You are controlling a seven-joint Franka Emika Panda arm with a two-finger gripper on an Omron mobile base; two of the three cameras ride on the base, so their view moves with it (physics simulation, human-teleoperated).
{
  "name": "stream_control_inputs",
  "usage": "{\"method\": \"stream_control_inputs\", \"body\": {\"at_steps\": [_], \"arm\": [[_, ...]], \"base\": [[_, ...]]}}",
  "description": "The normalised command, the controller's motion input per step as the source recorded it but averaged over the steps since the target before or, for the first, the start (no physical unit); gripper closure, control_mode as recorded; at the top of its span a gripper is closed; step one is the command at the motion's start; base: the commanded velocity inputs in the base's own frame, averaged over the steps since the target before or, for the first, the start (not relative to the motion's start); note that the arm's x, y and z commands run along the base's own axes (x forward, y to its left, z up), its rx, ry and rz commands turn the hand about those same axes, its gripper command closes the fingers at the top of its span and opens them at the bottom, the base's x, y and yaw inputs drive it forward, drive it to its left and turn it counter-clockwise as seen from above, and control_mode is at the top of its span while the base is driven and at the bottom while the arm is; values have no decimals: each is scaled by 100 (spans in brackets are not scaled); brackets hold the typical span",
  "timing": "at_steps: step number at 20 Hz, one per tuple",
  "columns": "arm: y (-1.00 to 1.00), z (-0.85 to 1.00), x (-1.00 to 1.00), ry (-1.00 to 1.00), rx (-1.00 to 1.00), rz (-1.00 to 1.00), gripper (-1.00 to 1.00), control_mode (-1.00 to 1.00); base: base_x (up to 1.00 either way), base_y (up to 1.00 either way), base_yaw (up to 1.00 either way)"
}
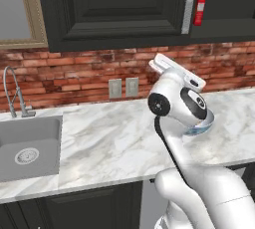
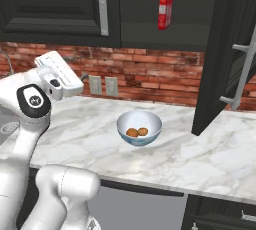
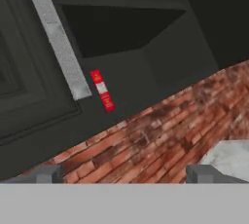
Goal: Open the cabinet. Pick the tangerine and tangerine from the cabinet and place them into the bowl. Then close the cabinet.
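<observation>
1. The bowl (image 2: 139,127) stands on the marble counter (image 2: 200,159), in front of the brick wall (image 2: 150,81) and below the open part of the cabinet (image 2: 165,9).
2. Two tangerines (image 2: 137,132) lie inside the bowl, side by side and touching or nearly so.
3. The cabinet's right door (image 2: 220,54) is swung open toward the camera, to the right of the bowl, with its bar handle (image 2: 243,71) on the outer face.
4. The cabinet's left door (image 2: 55,6) is shut; its silver handle (image 2: 102,4) runs down its right edge, up and to the left of the bowl.
5. A red carton (image 2: 165,9) stands upright on the shelf inside the cabinet, above the bowl and slightly right of it.
6. The gripper (image 3: 124,174) is empty, its two fingertips (image 3: 46,174) spread wide apart; it is raised and aimed at the lower cabinet edge and the brick wall, with the carton ahead of it.
7. The arm's hand (image 2: 57,74) sits above the counter, well left of the bowl.
8. A pair of wall sockets (image 2: 103,86) is on the brick, behind and left of the bowl.
9. A sink (image 1: 27,148) with a tap (image 1: 15,93) is set into the counter, far left of the bowl.
</observation>
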Motion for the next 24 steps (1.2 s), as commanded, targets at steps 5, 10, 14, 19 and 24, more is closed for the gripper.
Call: {"method": "stream_control_inputs", "body": {"at_steps": [5,10,14,19,24], "arm": [[-37,13,-100,13,4,21,-100,-100],[-47,-1,-100,4,1,19,-100,-100],[-10,0,-70,4,0,8,-100,-100],[0,-1,-46,0,-2,7,-100,-100],[-11,-5,-85,-4,-1,4,-100,-100]], "base": [[0,0,0],[0,0,0],[0,0,0],[0,0,0],[0,0,0]]}}
